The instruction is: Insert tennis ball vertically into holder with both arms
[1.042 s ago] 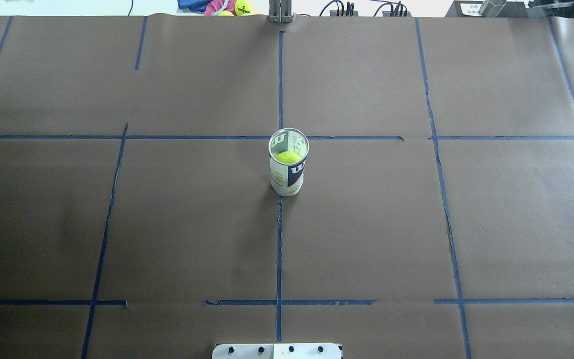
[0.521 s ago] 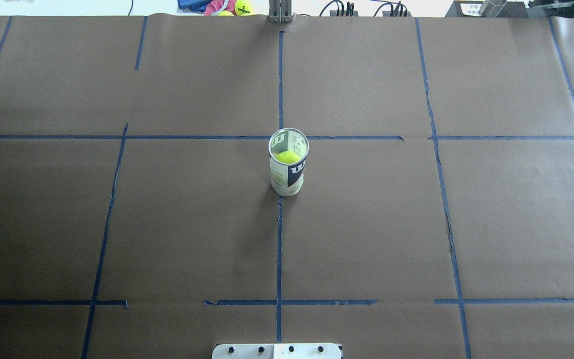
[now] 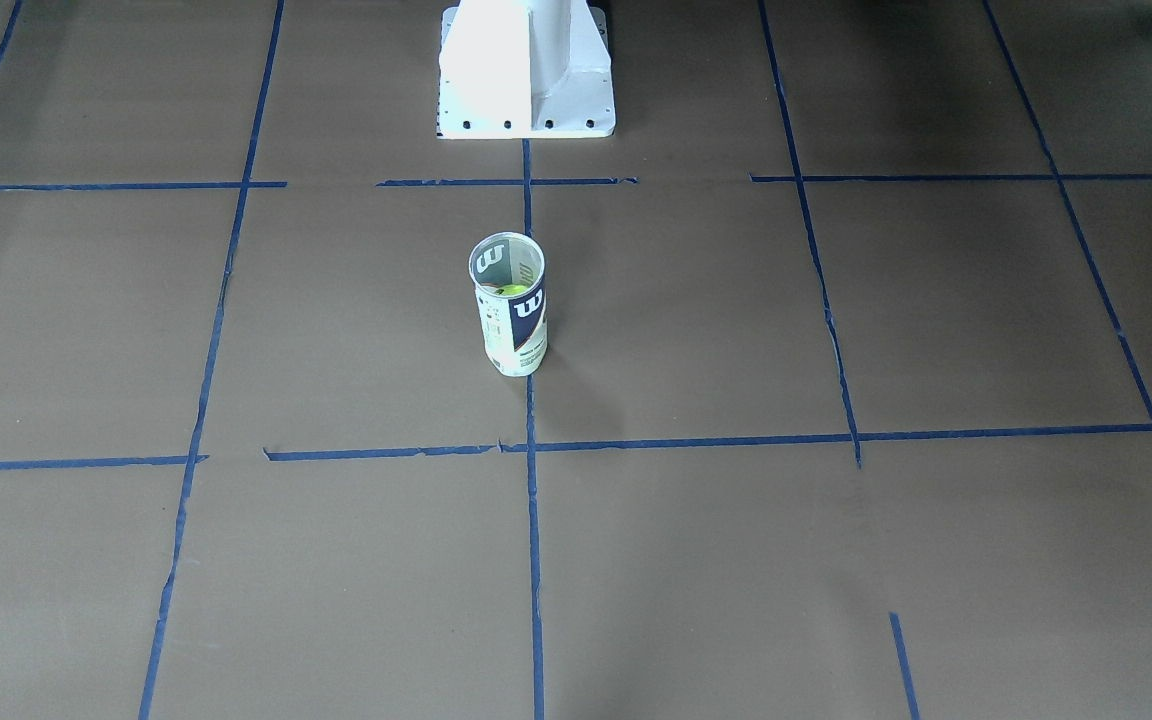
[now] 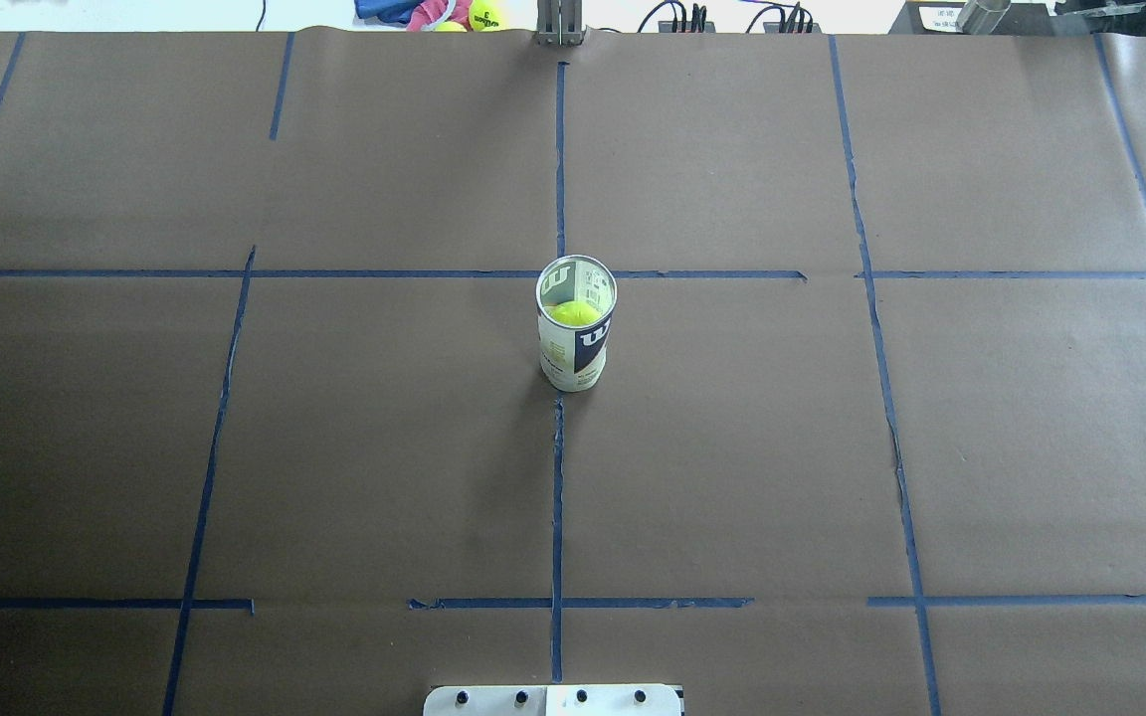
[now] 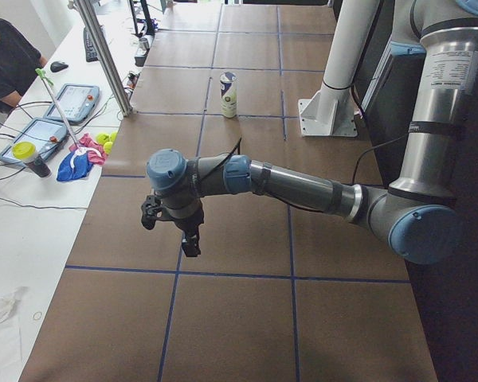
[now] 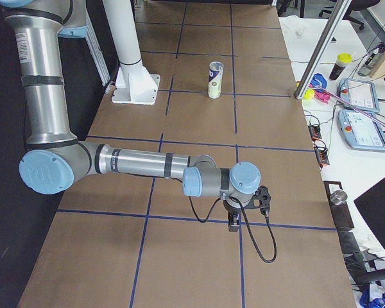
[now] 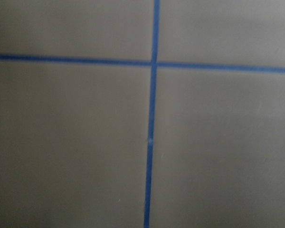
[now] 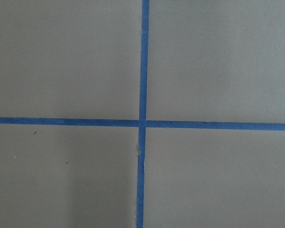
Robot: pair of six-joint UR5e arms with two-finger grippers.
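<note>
The holder (image 4: 574, 350) stands upright at the middle of the table, mouth up. The tennis ball (image 4: 575, 313) sits inside it, seen through the open mouth. Both also show in the front-facing view, the holder (image 3: 509, 335) with the ball (image 3: 513, 291) inside. The holder is small in the side views (image 5: 229, 95) (image 6: 214, 80). My left gripper (image 5: 181, 232) hovers over the table's left end, far from the holder. My right gripper (image 6: 244, 212) hovers over the right end. I cannot tell whether either is open or shut. The wrist views show only brown paper and blue tape.
The white pedestal base (image 3: 526, 70) stands on the near side of the holder. Spare tennis balls (image 4: 484, 14) and cloth lie past the far edge. A metal post (image 5: 103, 56), tablets (image 5: 32, 137) and an operator (image 5: 8, 56) are beside the table.
</note>
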